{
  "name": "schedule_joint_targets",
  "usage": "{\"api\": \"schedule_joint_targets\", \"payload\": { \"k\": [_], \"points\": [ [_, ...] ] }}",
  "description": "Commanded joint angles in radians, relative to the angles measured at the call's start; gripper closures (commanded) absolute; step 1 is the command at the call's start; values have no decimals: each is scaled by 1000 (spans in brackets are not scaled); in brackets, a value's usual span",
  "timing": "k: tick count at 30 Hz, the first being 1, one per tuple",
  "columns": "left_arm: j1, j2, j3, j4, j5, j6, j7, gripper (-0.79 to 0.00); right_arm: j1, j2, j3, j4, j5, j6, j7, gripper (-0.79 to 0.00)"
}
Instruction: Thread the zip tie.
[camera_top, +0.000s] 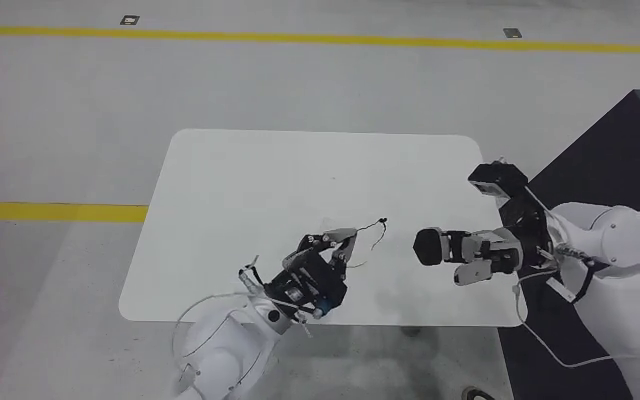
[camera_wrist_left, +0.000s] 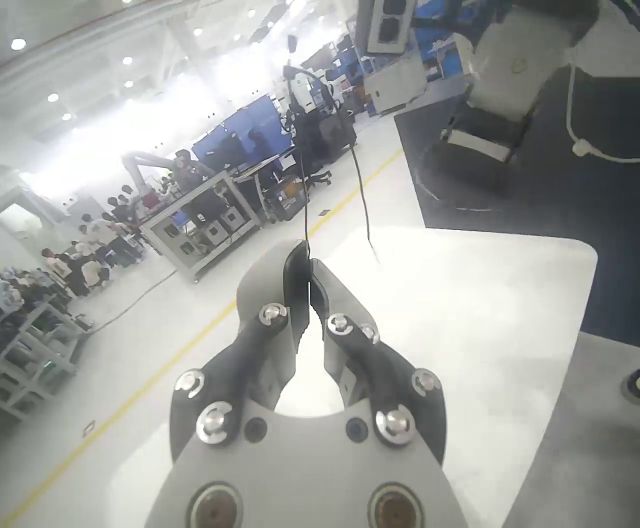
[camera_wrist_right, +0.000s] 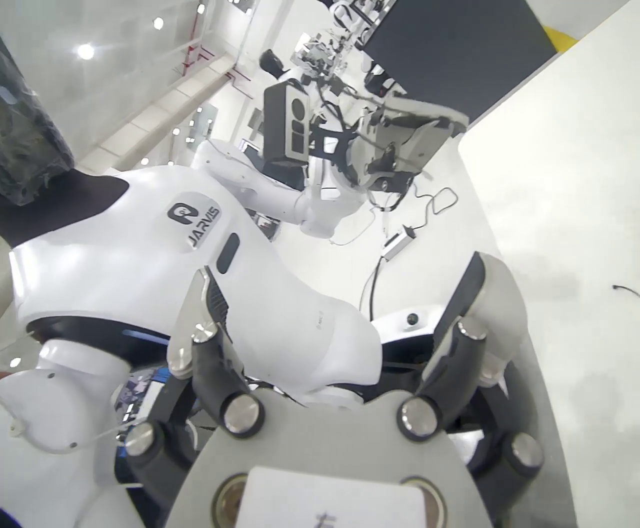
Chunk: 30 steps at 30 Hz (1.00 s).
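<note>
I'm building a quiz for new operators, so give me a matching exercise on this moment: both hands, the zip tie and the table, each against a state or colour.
Column one:
1. left hand
2. right hand
3. zip tie
4. table

Column two:
A. white, rounded corners
B. open, holding nothing
C. black, thin, pinched at one end
D. shut on the strap

Pairs: 1-D, 2-B, 3-C, 4-A

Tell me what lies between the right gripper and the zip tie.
Bare table separates the right gripper from the zip tie, seen in the top view.
</note>
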Motion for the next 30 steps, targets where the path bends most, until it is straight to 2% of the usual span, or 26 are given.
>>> {"api": "schedule_joint_targets", "payload": {
  "k": [1, 3, 5, 9, 13, 17, 18, 28, 30],
  "points": [
    [8, 2, 5, 6, 37, 1, 19, 0, -22, 1, 20, -38, -48, -48, -48, -785],
    [11, 3, 16, 11, 46, -3, 23, 0, -42, 3, 46, -80, -134, -87, -87, -770],
    [7, 2, 27, 18, 48, -11, 20, 0, -70, 4, 66, -126, -221, -128, -128, -690],
    [-1, 0, 48, 30, 22, -32, 19, 0, -117, 5, 78, -204, -315, -141, -167, -459],
    [-14, -1, 64, 34, -3, -62, 14, 0, -138, 5, 64, -240, -355, -124, -187, -336],
    [-22, -3, 72, 41, -22, -67, 8, 0, -135, 5, 47, -249, -348, -128, -177, -274],
    [-23, -3, 72, 41, -25, -66, 8, 0, -135, 6, 44, -248, -343, -129, -174, -234],
    [-25, -2, 59, 42, -37, -54, 1, 0, -130, 10, 59, -231, -286, -132, -152, -179],
    [-24, -1, 60, 41, -35, -51, 1, 0, -132, 11, 57, -231, -281, -129, -152, -188]
  ]
}}
